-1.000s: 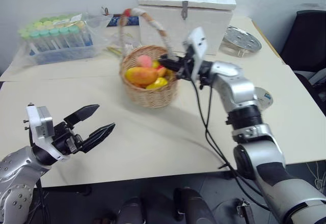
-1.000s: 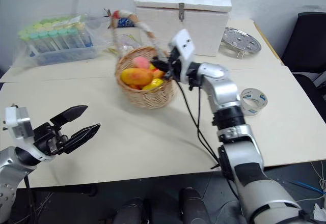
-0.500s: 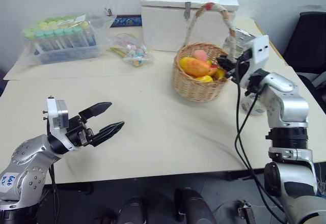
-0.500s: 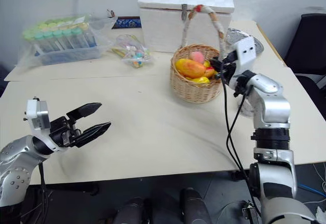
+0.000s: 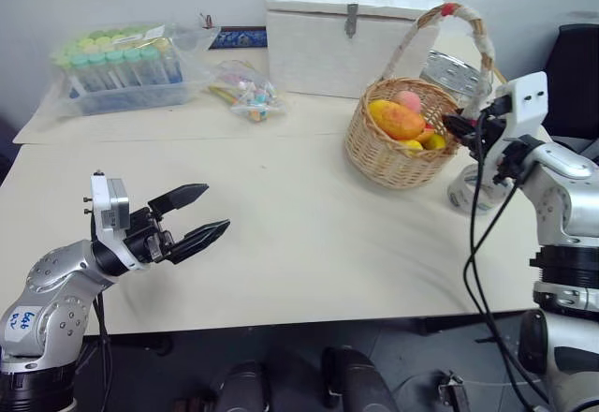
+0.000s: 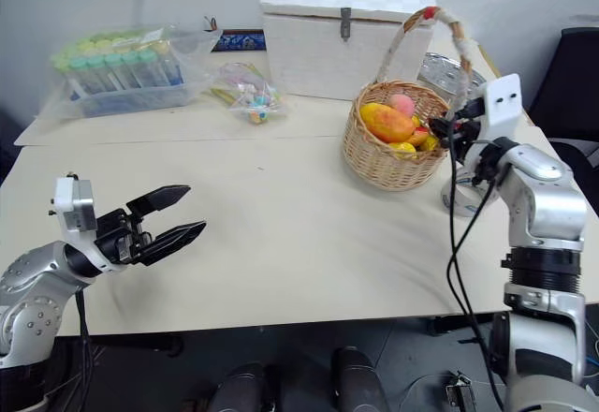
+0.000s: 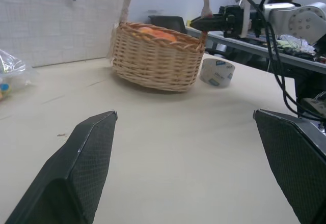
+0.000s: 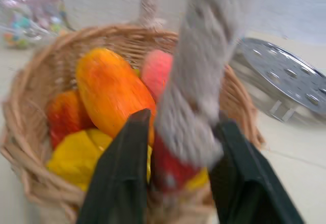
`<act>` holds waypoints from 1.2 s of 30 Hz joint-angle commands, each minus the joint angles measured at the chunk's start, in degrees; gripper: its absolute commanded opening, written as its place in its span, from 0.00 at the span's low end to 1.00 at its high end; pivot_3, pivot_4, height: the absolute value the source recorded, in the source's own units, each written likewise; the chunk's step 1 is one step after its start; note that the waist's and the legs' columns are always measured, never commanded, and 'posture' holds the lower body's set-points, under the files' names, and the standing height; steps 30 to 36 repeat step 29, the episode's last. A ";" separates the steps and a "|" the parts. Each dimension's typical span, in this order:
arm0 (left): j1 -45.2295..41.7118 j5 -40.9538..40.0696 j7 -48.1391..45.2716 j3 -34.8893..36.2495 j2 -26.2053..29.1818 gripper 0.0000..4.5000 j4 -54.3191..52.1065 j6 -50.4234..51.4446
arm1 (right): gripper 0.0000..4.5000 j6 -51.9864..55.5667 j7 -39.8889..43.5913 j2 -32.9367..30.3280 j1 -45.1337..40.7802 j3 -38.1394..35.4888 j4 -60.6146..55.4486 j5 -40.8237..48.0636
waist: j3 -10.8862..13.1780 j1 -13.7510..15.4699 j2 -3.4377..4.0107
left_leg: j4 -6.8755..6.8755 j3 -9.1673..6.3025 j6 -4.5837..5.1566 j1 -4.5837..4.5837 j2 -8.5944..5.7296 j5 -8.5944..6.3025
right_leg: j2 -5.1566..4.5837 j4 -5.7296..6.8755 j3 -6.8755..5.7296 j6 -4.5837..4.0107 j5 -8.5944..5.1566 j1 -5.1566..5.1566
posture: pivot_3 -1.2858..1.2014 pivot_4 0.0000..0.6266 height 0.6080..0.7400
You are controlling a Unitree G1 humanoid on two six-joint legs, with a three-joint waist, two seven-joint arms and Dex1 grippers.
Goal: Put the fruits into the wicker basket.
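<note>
The wicker basket [image 5: 393, 161] stands on the table at the right, in front of the white box. It holds the yellow-orange mango [image 5: 393, 118], the pink peach [image 5: 407, 100] and other yellow and red fruit [image 8: 76, 155]. My right gripper [image 5: 456, 124] is level at the basket's right rim. It is closed, with a finger on each side of the foot of the handle [image 8: 196, 81], holding it. My left gripper [image 5: 215, 208] hovers open and empty over the near left of the table, far from the basket [image 7: 155, 61].
A tape roll [image 5: 468, 190] lies just right of the basket, under my right arm. Behind the basket are the white checkered box [image 5: 351, 23] and a perforated metal disc [image 5: 454, 70]. A bagged rack of tubes [image 5: 117, 70] and a small bag of sweets [image 5: 245, 94] lie at the back left.
The basket has travelled from the table's middle to the right with my right gripper on its handle. That gripper's jaws are still closed. The left gripper has barely moved.
</note>
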 commanded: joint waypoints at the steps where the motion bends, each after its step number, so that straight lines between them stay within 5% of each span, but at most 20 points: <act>1: -0.09 0.37 -0.65 0.36 0.29 1.00 -0.82 -1.17 | 0.64 -4.24 1.16 -2.29 -0.24 -1.80 -0.55 0.15 | 0.00 -0.30 0.00 | -0.02 0.03 -0.01 0.03 0.01 0.00 | 0.02 0.01 0.03 0.00 0.00 0.00 | 0.52 0.24 1.00; 6: 1.81 0.84 -1.45 1.95 1.41 1.00 -0.82 -1.25 | 0.99 -7.68 7.88 -5.43 2.09 -4.41 -1.06 3.61 | 0.01 -0.20 0.01 | -0.03 0.03 -0.07 0.04 0.08 0.04 | 0.13 0.00 0.04 0.00 0.00 -0.01 | 0.52 0.24 1.00; 11: 7.39 4.31 -2.75 4.10 3.81 1.00 -0.80 -2.96 | 0.99 -14.46 23.99 -8.81 9.37 -6.60 -1.93 9.95 | 0.01 0.15 0.01 | -0.10 0.06 0.01 0.02 0.08 -0.02 | 0.15 -0.24 0.03 0.04 0.02 0.03 | 0.52 0.24 1.00; 15: 13.83 12.69 -4.77 4.03 6.56 1.00 0.46 -9.18 | 0.99 -25.23 32.98 -9.63 16.69 -2.25 -1.90 6.48 | 0.01 0.07 0.01 | -0.09 0.12 0.16 0.12 0.08 -0.12 | 0.14 -0.36 0.05 0.10 0.06 0.15 | 0.52 0.24 1.00; 21: 18.52 24.43 -2.67 1.67 4.14 1.00 4.30 -22.90 | 0.99 -47.76 45.00 -0.84 20.54 8.26 3.02 3.11 | 0.01 -0.20 0.01 | -0.08 0.11 0.38 0.30 0.12 -0.25 | 0.17 -0.34 0.03 0.09 0.12 0.29 | 0.52 0.24 1.00; 26: 15.37 28.37 3.40 -0.77 -0.15 1.00 3.85 -26.55 | 0.99 -58.43 44.49 6.88 19.61 13.96 9.98 -0.59 | 0.01 0.26 0.01 | -0.03 0.04 0.37 0.35 0.12 -0.26 | 0.10 -0.33 -0.02 0.09 0.15 0.43 | 0.52 0.24 1.00; 36: 13.24 29.28 5.92 -1.60 -1.43 1.00 3.57 -26.73 | 0.99 -61.67 42.67 8.62 19.44 14.62 13.12 -1.46 | 0.01 0.35 0.01 | 0.02 -0.03 0.38 0.31 0.06 -0.26 | -0.03 -0.32 -0.09 0.10 0.16 0.46 | 0.52 0.24 1.00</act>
